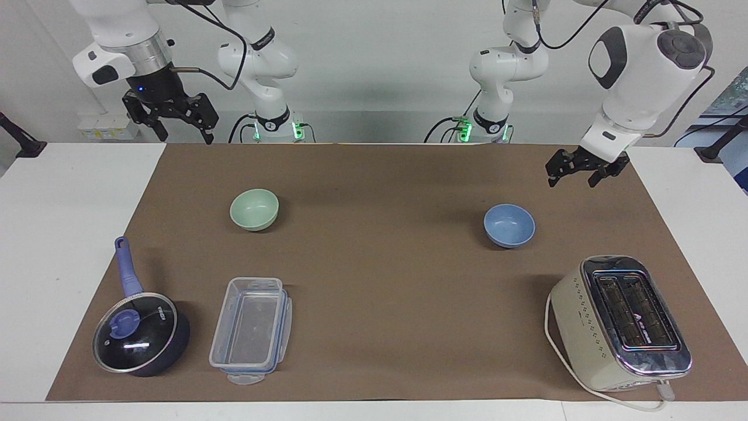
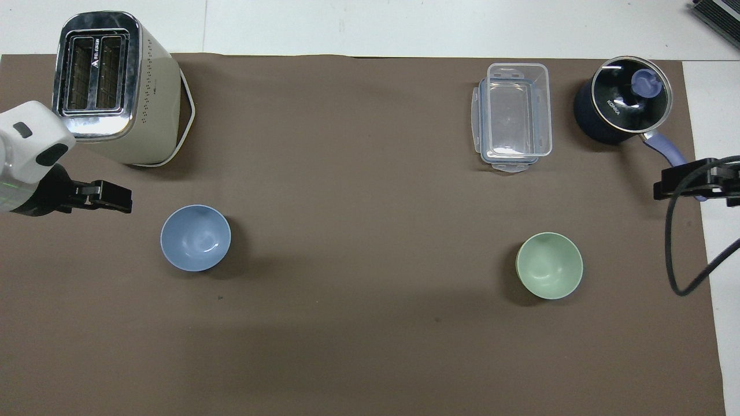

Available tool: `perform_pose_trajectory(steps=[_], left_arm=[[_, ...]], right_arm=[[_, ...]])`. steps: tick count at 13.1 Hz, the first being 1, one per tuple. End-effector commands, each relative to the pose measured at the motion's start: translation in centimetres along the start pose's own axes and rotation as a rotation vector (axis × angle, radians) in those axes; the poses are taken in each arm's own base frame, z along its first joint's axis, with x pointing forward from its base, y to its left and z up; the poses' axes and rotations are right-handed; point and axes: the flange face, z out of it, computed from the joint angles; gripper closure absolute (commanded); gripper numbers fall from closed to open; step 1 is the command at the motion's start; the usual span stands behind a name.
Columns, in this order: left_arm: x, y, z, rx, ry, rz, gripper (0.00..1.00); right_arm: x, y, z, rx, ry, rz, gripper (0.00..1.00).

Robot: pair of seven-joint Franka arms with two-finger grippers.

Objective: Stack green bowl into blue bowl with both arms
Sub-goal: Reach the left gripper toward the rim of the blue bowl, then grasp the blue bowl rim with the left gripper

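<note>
The pale green bowl stands upright and empty on the brown mat, toward the right arm's end; it also shows in the overhead view. The light blue bowl stands upright and empty toward the left arm's end, also seen from overhead. My left gripper is open and empty in the air over the mat beside the blue bowl, apart from it. My right gripper is open and empty, raised over the mat's edge at the right arm's end, and waits.
A cream toaster stands farther from the robots than the blue bowl. A clear lidless container and a dark lidded pot with a blue handle stand farther out than the green bowl. The brown mat covers the table.
</note>
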Motion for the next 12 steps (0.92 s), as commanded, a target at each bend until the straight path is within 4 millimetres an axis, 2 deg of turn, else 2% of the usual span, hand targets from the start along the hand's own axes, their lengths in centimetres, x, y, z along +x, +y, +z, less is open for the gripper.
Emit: perform_pose_trajectory(steps=[1, 5, 7, 10, 11, 12], left_arm=[[-0.8, -0.2, 3.4, 0.012, 0.018, -0.004, 0.00], [-1.0, 0.6, 9.8, 0.009, 0.051, -0.031, 0.00], [-1.3, 1.3, 13.7, 0.005, 0.072, -0.021, 0.00], [-1.5, 2.4, 18.1, -0.003, 0.072, -0.055, 0.00], [-1.6, 2.6, 19.8, -0.008, 0.077, -0.087, 0.03], [-1.7, 3.3, 21.1, -0.013, 0.090, -0.118, 0.47]], right_arm=[[-0.6, 0.2, -0.1, 0.004, -0.004, 0.012, 0.00], [-0.6, 0.2, -0.1, 0.004, -0.004, 0.012, 0.00], [-0.6, 0.2, -0.1, 0.004, -0.004, 0.012, 0.00], [-0.6, 0.2, -0.1, 0.004, -0.004, 0.012, 0.00], [-0.6, 0.2, 0.0, 0.004, -0.006, 0.012, 0.00], [-0.6, 0.2, -0.1, 0.004, -0.004, 0.012, 0.00]])
